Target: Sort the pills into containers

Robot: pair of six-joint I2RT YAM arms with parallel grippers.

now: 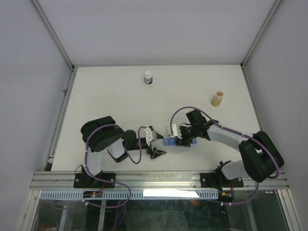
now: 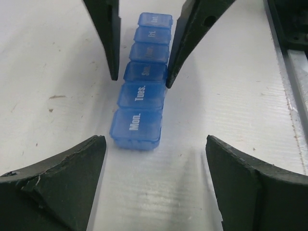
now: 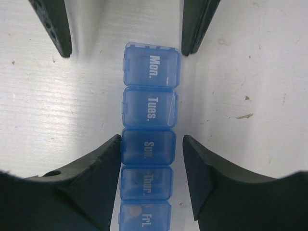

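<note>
Blue strip (image 3: 149,115) flanked by both arms' jaws

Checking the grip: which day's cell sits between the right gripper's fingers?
The Sun. cell, third from the end; Mon. and Tues. lie past the fingertips.

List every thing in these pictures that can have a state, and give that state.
pill organiser, lying flat, visible lids shut
left gripper, open, fingers wide of the Mon. end, not touching
right gripper, open, straddling the Sun. cell
white bottle, upright, capped
amber jar, upright, lid unclear
</note>
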